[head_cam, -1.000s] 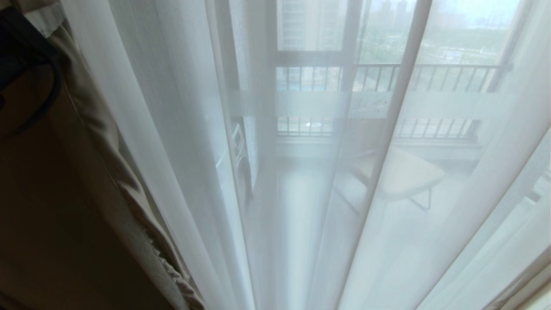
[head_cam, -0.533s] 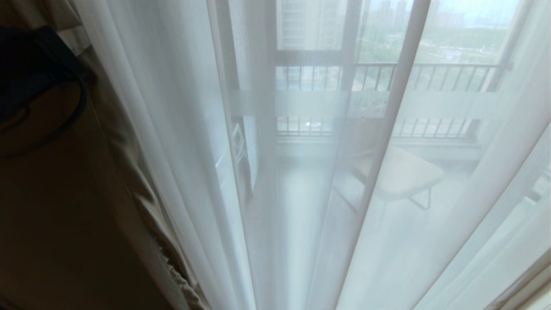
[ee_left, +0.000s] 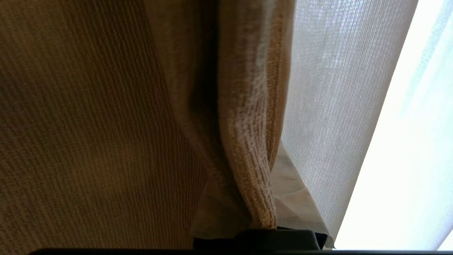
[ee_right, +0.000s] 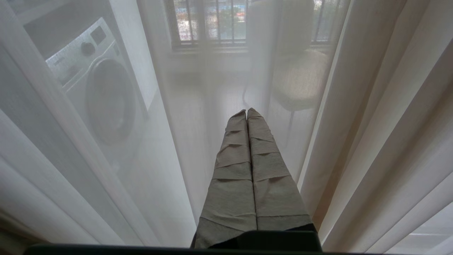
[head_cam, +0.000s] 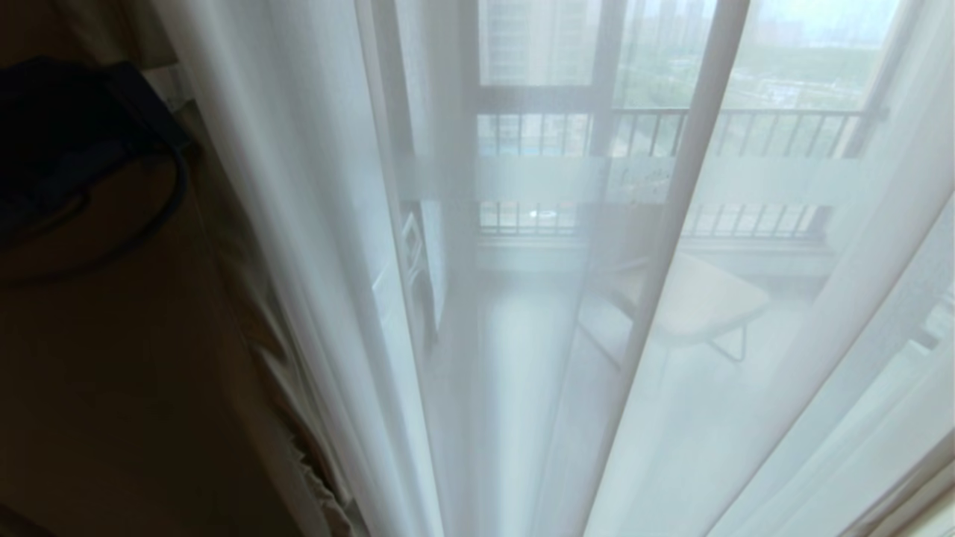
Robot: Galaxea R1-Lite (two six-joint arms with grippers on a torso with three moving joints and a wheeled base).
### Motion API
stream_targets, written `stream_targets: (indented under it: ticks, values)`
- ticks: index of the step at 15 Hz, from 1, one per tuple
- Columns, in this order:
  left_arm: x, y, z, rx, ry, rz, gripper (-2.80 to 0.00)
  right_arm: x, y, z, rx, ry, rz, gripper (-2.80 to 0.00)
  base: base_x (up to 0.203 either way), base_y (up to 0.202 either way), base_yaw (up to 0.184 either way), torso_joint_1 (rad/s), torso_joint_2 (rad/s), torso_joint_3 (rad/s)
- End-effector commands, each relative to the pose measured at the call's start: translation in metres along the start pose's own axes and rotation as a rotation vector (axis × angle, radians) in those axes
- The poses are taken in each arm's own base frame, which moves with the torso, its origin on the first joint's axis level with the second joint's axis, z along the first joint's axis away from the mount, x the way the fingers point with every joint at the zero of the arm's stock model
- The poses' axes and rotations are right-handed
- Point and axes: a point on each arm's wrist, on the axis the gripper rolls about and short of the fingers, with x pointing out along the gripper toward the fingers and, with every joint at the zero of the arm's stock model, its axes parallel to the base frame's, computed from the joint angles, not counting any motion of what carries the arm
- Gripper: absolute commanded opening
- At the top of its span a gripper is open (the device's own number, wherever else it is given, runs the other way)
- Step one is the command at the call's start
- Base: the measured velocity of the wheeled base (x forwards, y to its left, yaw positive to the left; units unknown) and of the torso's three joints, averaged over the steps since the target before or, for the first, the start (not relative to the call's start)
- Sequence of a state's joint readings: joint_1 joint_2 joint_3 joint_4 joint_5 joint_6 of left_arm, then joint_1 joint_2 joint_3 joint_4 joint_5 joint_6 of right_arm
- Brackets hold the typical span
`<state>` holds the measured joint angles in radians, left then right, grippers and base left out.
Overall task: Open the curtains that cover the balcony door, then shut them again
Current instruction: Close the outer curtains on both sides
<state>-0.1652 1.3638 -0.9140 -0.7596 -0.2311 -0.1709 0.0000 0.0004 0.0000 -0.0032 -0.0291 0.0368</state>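
The curtains hang across the balcony door (head_cam: 537,179), whose black frame and frosted band show dimly through the sheer white layer (head_cam: 336,224). The thick beige drape (head_cam: 246,313) stands bunched at the left, its edge against the sheer. My left arm (head_cam: 74,149) is a dark shape in front of that drape at the upper left. In the left wrist view my left gripper (ee_left: 262,216) is shut on a fold of the beige drape (ee_left: 247,124), with the sheer cloth (ee_left: 336,88) beside it. My right gripper (ee_right: 246,112) is shut and holds nothing, pointing at the sheer layer (ee_right: 198,124).
Behind the sheer there is a pale chair (head_cam: 701,298) on the balcony floor and a black-framed window with bar railing (head_cam: 746,134). A washing machine (ee_right: 102,92) stands at the balcony's left side. More beige folds (ee_right: 389,124) hang at the right.
My left arm and the beige drape's edge have shifted to the right across the sheer layer. The balcony behind stays where it was, and the right gripper has not moved.
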Motion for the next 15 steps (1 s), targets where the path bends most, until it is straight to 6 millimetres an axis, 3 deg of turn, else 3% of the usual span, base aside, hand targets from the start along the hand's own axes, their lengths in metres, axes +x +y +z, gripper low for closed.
stream_targets:
  ticks: [1, 6, 15]
  values:
    - [0.0, -0.004, 0.002, -0.001, -0.016, -0.015, -2.8, 0.0, 0.0, 0.0, 0.0, 0.0, 0.0, -2.8, 0.0, 0.0, 0.0, 0.0, 0.0, 0.0]
    - [0.0, 0.0, 0.005, 0.019, -0.027, 0.003, -2.8, 0.0, 0.0, 0.0, 0.0, 0.0, 0.0, -2.8, 0.0, 0.0, 0.0, 0.0, 0.0, 0.0]
    - [-0.012, 0.034, 0.025, 0.13, -0.08, 0.16, -2.8, 0.0, 0.0, 0.0, 0.0, 0.0, 0.0, -2.8, 0.0, 0.0, 0.0, 0.0, 0.0, 0.0]
